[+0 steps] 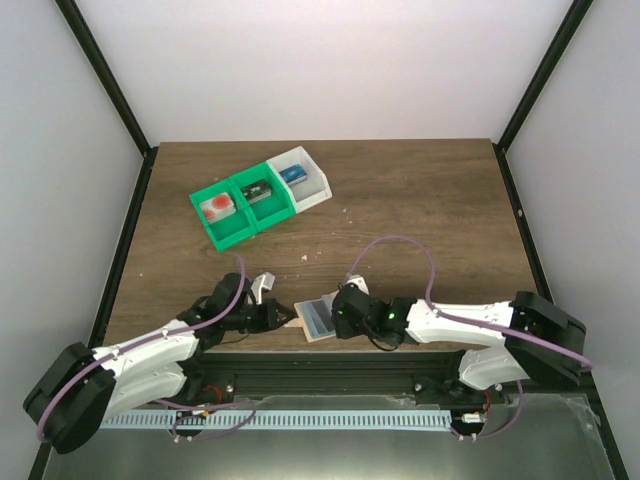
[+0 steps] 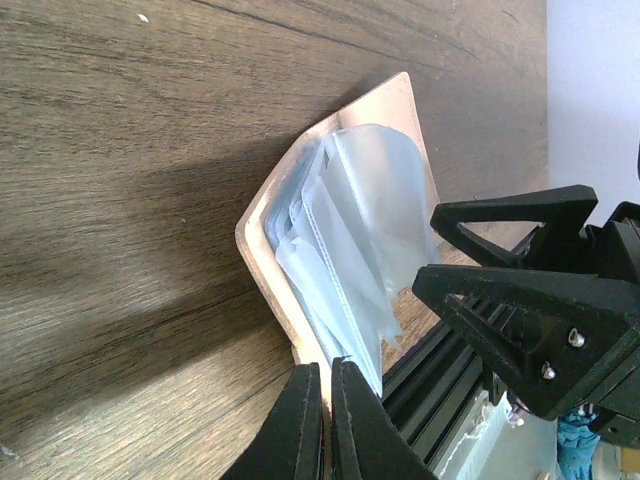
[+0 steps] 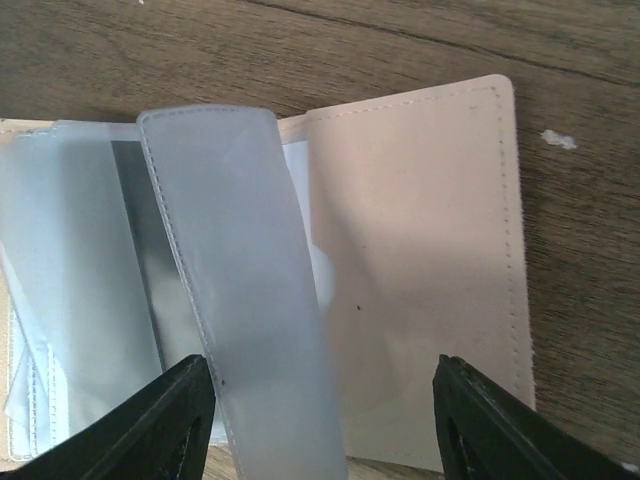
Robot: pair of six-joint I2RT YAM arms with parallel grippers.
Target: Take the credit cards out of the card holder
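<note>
Bins (image 1: 235,237) hold small items; card holder (image 1: 318,318) lies open, sleeves (image 3: 240,280) fanned.

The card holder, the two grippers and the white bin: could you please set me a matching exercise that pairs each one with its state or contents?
Column one:
1. left gripper
2. right gripper
3. card holder
4. white bin

Column two:
A. holds a blue item, on the far side of the table
B. jaws wide apart
C. lying open, clear sleeves fanned out
D. jaws shut

Pairs: 1-D, 2-B, 3-C, 4-A.
</note>
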